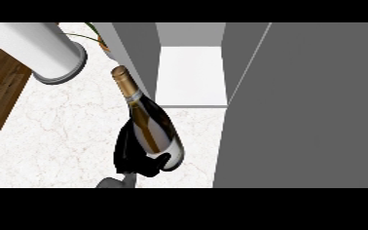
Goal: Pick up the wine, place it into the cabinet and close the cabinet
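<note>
Nearest you is the wine bottle [152, 126], dark glass with a gold foil neck and a pale label, carried above the marble counter [57, 136]. It leans, with its base low toward you and its neck pointing up and away, the foil top close to the cabinet's left wall [137, 53]. You hold it by the lower body, probably so the neck stays free to lead into the opening.

Your black hand [133, 151] wraps that lower body from the left side: its fingers are curled round the glass and show dark beside and below the label, so the bottle sits within the clasp with its base just past them. Judging by its place left of centre, I take it for the left hand, though the forearm is barely shown. Your other hand does not appear.

Beyond the bottle, the cabinet [191, 75] stands open, its pale shelf bare and lit. Its grey door [295, 107] is swung wide on the right, leaving room to enter. At far left stands a white cylinder [39, 51].
</note>
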